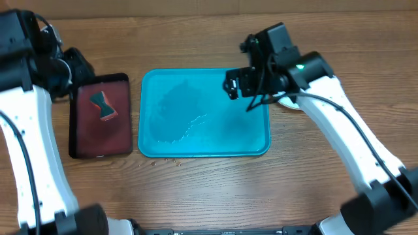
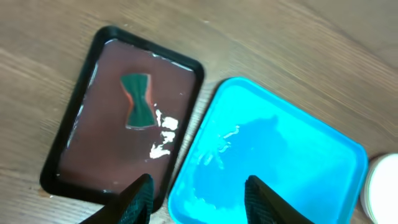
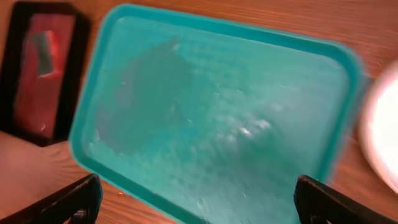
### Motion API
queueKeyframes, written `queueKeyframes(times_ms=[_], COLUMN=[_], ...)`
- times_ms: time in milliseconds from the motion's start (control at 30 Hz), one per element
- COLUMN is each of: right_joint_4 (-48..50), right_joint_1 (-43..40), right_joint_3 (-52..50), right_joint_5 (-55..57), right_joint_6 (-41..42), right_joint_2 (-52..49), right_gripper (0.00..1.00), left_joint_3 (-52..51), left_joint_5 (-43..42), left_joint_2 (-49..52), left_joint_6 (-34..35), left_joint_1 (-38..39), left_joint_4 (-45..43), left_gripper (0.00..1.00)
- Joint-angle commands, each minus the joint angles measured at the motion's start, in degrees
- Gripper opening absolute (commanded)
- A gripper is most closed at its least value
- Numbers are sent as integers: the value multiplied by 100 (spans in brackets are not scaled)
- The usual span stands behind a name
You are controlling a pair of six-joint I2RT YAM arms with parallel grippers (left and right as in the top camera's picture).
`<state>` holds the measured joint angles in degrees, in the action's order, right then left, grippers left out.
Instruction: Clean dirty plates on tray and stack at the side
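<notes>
The turquoise tray [image 1: 196,117] lies mid-table, wet, with nothing on it. It also shows in the left wrist view [image 2: 273,155] and the right wrist view [image 3: 211,106]. A white plate [image 1: 289,102] sits on the table off the tray's right edge, mostly hidden under my right arm; its edge shows in the wrist views [image 2: 382,186] [image 3: 382,124]. The other plates are not visible. My right gripper [image 1: 234,83] [image 3: 199,199] is open and empty above the tray's far right corner. My left gripper [image 1: 68,70] [image 2: 199,199] is open and empty at the far left.
A dark maroon black-rimmed tray [image 1: 98,134] [image 2: 93,149] lies left of the turquoise tray and holds a green and red bow-shaped sponge [image 1: 103,106] [image 2: 138,99]. A few crumbs lie on the wood by the turquoise tray's front left corner.
</notes>
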<state>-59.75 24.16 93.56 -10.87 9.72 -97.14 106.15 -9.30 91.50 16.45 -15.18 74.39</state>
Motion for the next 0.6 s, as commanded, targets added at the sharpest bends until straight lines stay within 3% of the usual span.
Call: queueKeyframes(times_ms=[0, 233, 467, 500, 533, 567], right_joint_4=[-245, -710, -457, -289, -87, 66], right_joint_1=[22, 57, 101, 101, 101, 101], right_joint_3=[17, -205, -1687, -1928, -2184, -2367], right_joint_5=[994, 1246, 2024, 2033, 2031, 2028], right_joint_6=[411, 402, 846, 855, 855, 857], right_joint_2=[400, 1047, 2498, 2739, 2988, 3171], right_gripper=[100, 100, 100, 100, 100, 100], left_joint_3=[-804, -3254, -5254, -5484, -5707, -5829], left_joint_5=[-81, -81, -39, 50, 201, 289], left_joint_2=[-540, -2326, -3698, -3823, -3915, -3939], left_joint_6=[-125, 37, 313, 365, 494, 560], left_joint_1=[247, 546, 546, 546, 546, 546], left_joint_4=[-310, -1810, -3364, -3554, -3757, -3877], left_gripper=[48, 49, 52, 57, 71, 100])
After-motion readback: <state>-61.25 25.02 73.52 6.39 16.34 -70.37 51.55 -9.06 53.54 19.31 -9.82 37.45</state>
